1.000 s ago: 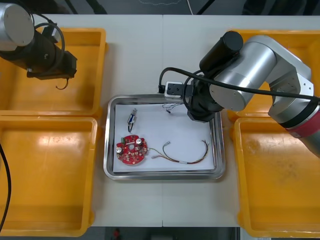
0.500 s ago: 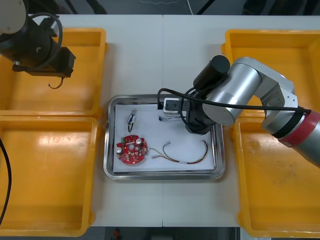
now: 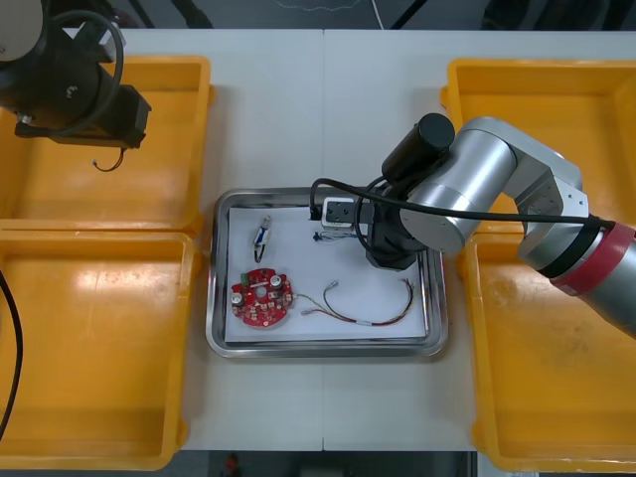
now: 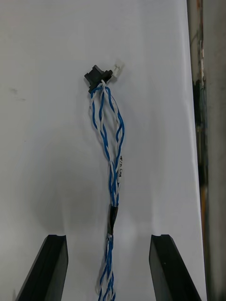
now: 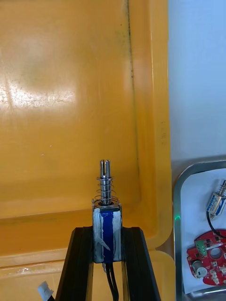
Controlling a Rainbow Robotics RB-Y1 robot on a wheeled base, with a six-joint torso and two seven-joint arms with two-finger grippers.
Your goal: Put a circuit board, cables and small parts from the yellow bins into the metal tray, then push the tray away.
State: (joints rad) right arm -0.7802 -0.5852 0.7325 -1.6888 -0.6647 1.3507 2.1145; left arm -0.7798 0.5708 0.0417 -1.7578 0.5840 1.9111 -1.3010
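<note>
In the right wrist view, my right gripper is open just above the white inside of the metal tray. The twisted blue and white cable lies free between its fingers, and one end of the cable shows beside the right gripper. My left gripper is shut on a small metal part with a spring and blue tape. The left gripper hangs over the far left yellow bin. In the tray lie a red circuit board, a red and yellow cable and another small metal part.
A near left yellow bin, a far right yellow bin and a near right yellow bin flank the tray. The right arm reaches across the tray's right rim. Bare table lies beyond the tray's far edge.
My right gripper has come down over the tray, opened and let go of the blue and white cable. The left arm has shifted a little with its small metal part.
</note>
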